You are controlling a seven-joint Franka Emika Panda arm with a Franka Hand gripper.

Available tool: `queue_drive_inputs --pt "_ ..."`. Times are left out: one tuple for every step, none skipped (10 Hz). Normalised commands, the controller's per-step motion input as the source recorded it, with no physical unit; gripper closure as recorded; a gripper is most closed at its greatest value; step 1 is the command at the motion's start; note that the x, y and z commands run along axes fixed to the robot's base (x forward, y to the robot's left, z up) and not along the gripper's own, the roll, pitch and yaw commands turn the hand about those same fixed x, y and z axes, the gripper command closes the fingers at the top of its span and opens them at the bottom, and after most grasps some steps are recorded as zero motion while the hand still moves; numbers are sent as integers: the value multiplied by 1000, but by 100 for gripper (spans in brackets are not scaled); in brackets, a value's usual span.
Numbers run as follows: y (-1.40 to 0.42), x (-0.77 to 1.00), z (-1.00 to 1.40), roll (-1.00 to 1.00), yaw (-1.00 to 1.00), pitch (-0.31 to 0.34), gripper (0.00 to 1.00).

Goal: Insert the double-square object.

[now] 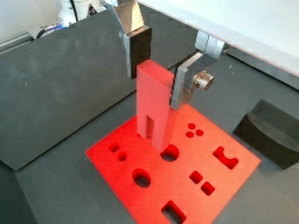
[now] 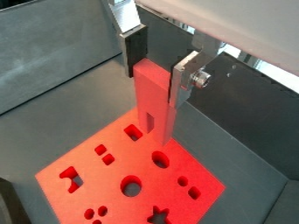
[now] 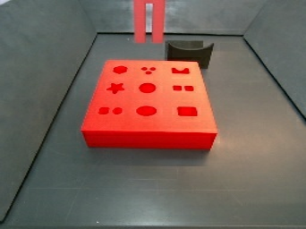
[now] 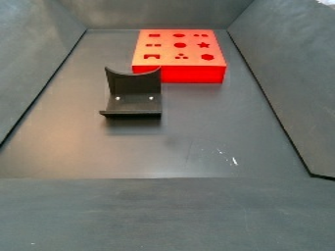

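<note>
The double-square object [image 1: 155,105] is a tall red-pink block of two parallel bars with a slot at its lower end. It hangs upright in both wrist views [image 2: 155,109]. My gripper [image 1: 163,70] [image 2: 160,68] is shut on its top end, with a dark pad on each side. The block is held in the air above the red board [image 1: 163,192] [image 2: 163,185], which has shaped holes. In a side view the object [image 3: 149,22] hangs over the far edge of the board [image 3: 149,134], and the gripper is cut off above the frame.
A dark grey curved holder [image 3: 189,54] stands on the floor beyond the board's far right corner. It also shows in another side view [image 4: 131,93] and a wrist view [image 1: 274,131]. Grey walls enclose the floor. The board [image 4: 194,74] lies near one wall.
</note>
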Motion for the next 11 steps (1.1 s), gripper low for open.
queue_drive_inputs --pt "229 346 -551 20 9 -131 100" --pt "306 529 -674 63 0 -114 100" --pt "260 589 -629 86 0 -114 100" --pt "66 640 -591 131 0 -154 100" --pt "80 934 -406 114 0 -90 100" --pt "51 1000 -443 251 0 0 100" --pt "120 909 -477 277 -186 34 100" --pt "103 794 -529 277 -311 9 100" --pt "54 783 -474 269 -306 13 100" --pt "6 671 -389 240 -226 43 100" --pt "83 423 -283 141 -86 23 100"
